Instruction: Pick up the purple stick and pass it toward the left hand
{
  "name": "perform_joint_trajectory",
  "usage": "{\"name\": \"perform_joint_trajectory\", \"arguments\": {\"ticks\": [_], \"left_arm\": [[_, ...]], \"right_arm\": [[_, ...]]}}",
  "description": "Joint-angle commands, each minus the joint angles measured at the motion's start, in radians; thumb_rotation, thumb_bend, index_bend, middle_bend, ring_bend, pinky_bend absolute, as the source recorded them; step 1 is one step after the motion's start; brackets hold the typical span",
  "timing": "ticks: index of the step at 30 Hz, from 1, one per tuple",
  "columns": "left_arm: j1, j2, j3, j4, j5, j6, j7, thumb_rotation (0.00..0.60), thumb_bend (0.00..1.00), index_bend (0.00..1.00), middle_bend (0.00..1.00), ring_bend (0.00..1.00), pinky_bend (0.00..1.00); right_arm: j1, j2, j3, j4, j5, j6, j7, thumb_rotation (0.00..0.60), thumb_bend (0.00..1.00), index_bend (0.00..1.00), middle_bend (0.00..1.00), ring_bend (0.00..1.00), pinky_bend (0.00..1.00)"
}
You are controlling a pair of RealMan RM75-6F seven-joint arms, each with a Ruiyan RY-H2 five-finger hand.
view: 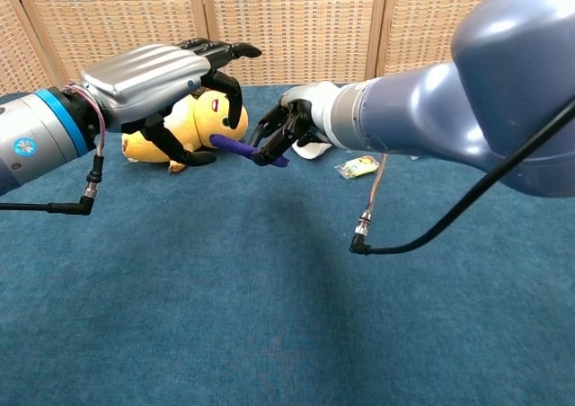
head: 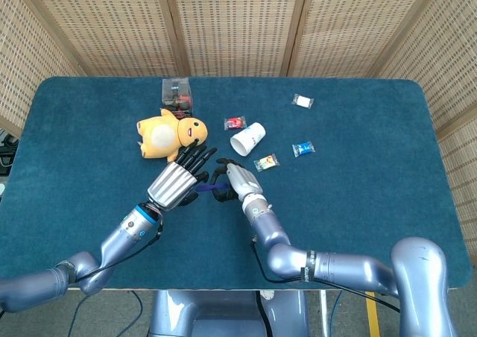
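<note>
above blue felt table (head: 89, 128), right hand (view: 286, 129) pinches purple stick (view: 235, 144); left hand (view: 166, 74) fingers spread.

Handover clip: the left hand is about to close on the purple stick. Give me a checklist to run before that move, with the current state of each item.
1. right hand holds the purple stick off the table: ok.
2. Free end of the stick points toward the left hand: ok.
3. Left hand open, fingers apart around the free end: ok.
4. Left fingers already touching the stick: cannot tell; chest view shows them close, contact unclear.
5. yellow plush duck out of the closing path: cannot tell; it lies right behind the left hand in chest view.
6. white cup clear of both hands: ok.
</note>
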Motion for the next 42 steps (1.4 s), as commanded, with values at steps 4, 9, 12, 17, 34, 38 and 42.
{"name": "perform_joint_trajectory", "arguments": {"ticks": [4,9,12,17,34,38,42], "left_arm": [[-0.008,-0.019,0.000,0.001,-0.024,-0.005,0.037,0.600,0.29,0.51,0.00,0.00,0.00],[-0.011,-0.031,0.004,0.013,-0.028,0.003,0.036,0.600,0.30,0.50,0.00,0.00,0.00],[-0.016,-0.036,0.004,0.016,-0.033,-0.001,0.036,0.600,0.30,0.50,0.00,0.00,0.00],[-0.024,-0.049,0.004,0.020,-0.042,-0.004,0.039,0.600,0.34,0.51,0.00,0.00,0.00],[-0.031,-0.069,0.009,0.040,-0.062,0.002,-0.004,0.600,0.34,0.53,0.00,0.00,0.00],[-0.035,-0.068,0.011,0.037,-0.063,0.000,-0.006,0.600,0.34,0.51,0.00,0.00,0.00],[-0.037,-0.068,0.017,0.035,-0.058,0.002,-0.009,0.600,0.34,0.51,0.00,0.00,0.00]], "right_arm": [[0.001,0.002,-0.007,0.000,-0.005,0.003,0.005,0.600,0.61,0.63,0.18,0.00,0.00],[0.001,0.004,-0.013,-0.001,-0.014,0.007,0.010,0.600,0.61,0.63,0.18,0.00,0.00],[0.003,0.001,-0.013,-0.002,-0.015,0.009,0.013,0.600,0.61,0.63,0.19,0.00,0.00],[0.006,0.001,-0.016,-0.005,-0.017,0.013,0.014,0.600,0.61,0.63,0.19,0.00,0.00],[0.007,0.009,-0.023,-0.024,-0.013,0.020,0.018,0.600,0.62,0.63,0.19,0.00,0.00],[0.008,0.010,-0.026,-0.026,-0.013,0.022,0.019,0.600,0.62,0.63,0.19,0.00,0.00],[0.008,0.011,-0.028,-0.026,-0.014,0.023,0.020,0.600,0.62,0.63,0.19,0.00,0.00]]}}
